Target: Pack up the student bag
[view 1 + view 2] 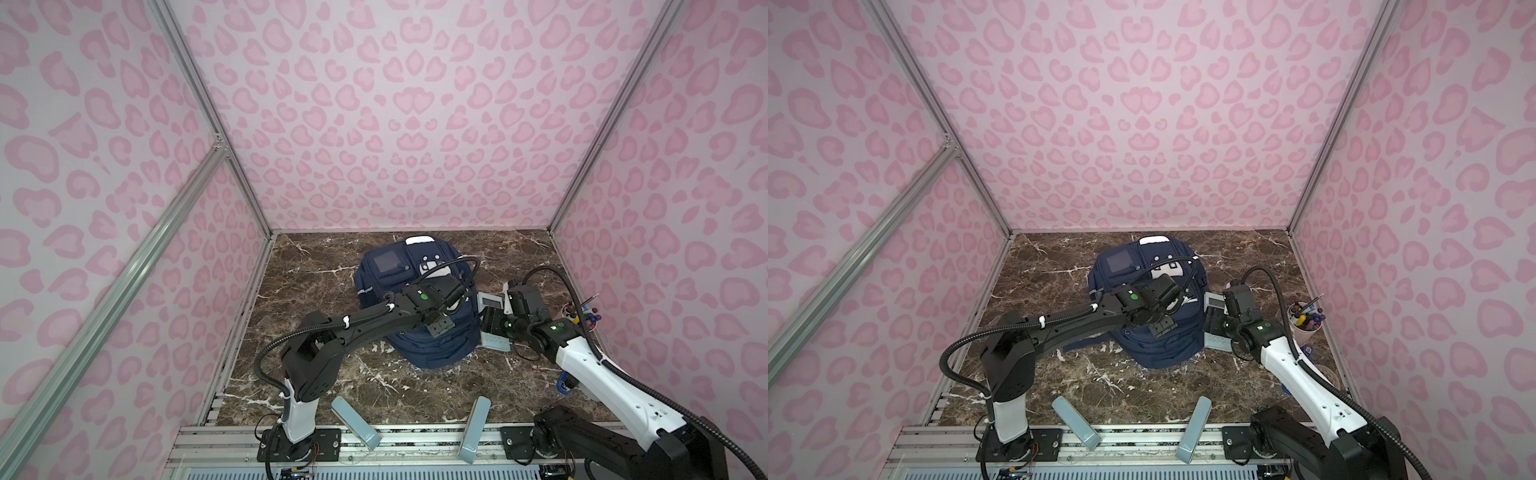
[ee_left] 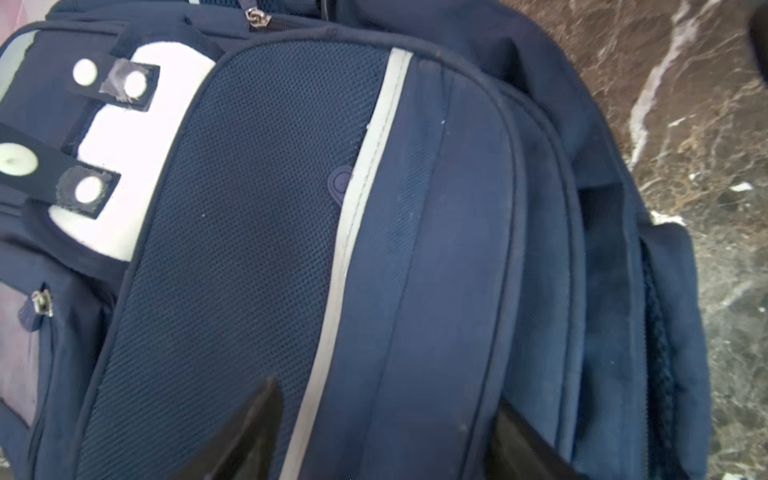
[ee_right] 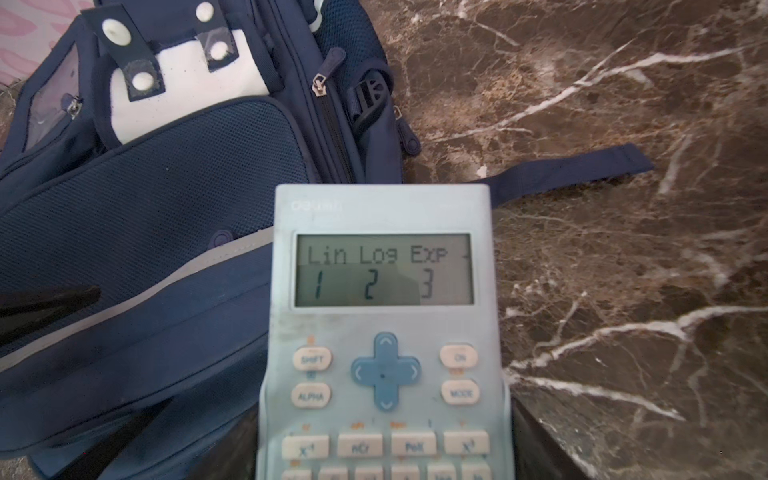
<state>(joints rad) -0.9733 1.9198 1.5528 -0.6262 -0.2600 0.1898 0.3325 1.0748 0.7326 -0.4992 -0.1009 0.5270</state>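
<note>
Only the right wrist view shows the screen of the calculator (image 3: 382, 332); right jaws grip it. Left jaws gape over the bag (image 2: 257, 249), hiding its middle from above; a cup (image 1: 1302, 334) stands nearby.

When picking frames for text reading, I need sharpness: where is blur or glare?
Right wrist view: calculator display sharp, lower keys blurred. Left wrist view: student bag mesh crisp, white patch washed out. In both top views: even light, no glare.

Matt cloth student bag (image 2: 415, 249), glossy marbled tabletop (image 3: 623, 249), plastic calculator (image 3: 382, 324)
</note>
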